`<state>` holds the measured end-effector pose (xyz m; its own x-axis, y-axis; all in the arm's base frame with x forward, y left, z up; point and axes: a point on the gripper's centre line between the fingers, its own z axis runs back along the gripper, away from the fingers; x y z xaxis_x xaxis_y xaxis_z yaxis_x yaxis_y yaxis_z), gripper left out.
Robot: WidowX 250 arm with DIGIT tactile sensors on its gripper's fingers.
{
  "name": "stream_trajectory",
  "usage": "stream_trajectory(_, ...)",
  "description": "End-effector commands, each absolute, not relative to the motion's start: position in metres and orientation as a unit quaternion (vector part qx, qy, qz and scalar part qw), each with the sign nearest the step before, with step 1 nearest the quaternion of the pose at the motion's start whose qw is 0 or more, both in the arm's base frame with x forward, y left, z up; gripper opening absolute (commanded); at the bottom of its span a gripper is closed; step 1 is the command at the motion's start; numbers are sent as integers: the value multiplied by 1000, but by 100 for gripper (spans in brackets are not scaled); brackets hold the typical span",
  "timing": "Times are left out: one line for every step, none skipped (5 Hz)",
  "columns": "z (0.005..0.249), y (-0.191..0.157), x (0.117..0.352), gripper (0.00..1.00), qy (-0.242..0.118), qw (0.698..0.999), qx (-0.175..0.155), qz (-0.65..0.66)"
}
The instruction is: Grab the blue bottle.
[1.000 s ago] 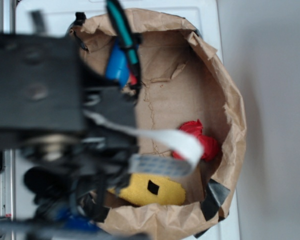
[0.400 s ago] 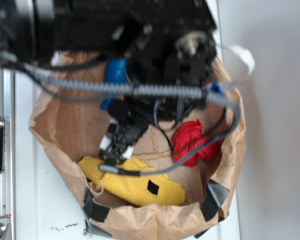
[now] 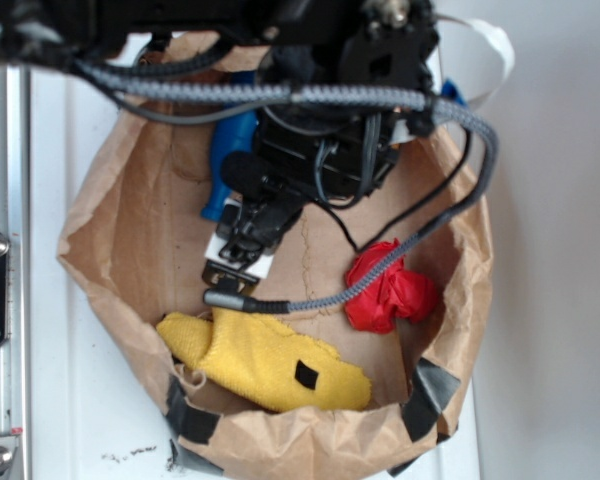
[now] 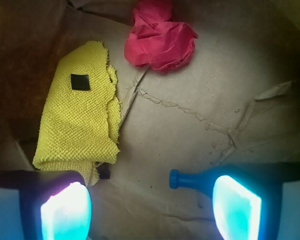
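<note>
Brown paper lines a shallow bag (image 3: pixel 130 230) on a white table (image 3: pixel 50 420). Blue bottle (image 4: pixel 187 180) lies at the lower right of the wrist view, its neck poking out beside the right finger; from outside it sits upper left, half hidden by the arm. Gripper (image 4: pixel 151 204) hangs spread wide, grasping nothing. Yellow cloth (image 4: pixel 80 120) lies left, red crumpled paper (image 4: pixel 160 37) at top.

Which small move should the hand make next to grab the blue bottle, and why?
Probably shift sideways toward the blue bottle. The open hand has the bottle's neck beside one finger, not centred between the two, and the yellow cloth lies by the other.
</note>
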<state>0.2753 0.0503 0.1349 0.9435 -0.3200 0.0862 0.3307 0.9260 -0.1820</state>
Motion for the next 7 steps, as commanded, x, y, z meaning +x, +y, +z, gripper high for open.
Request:
stream_trajectory(152,55,278,100,-55,982,-84,-161)
stream_trajectory(148,56,270,100,-114,988,-99,-45)
stream_trajectory(135,52,271,100,-136,986,-83,39)
stream_trajectory(130,53,271,100,-124,987,-77,66)
stream_trajectory(131,56,274,100,-118,986,-70,93)
stream_trajectory(135,62,275,100,-115,980,-61,148)
stream_trajectory(128,72,289,100,-92,971,-39,216)
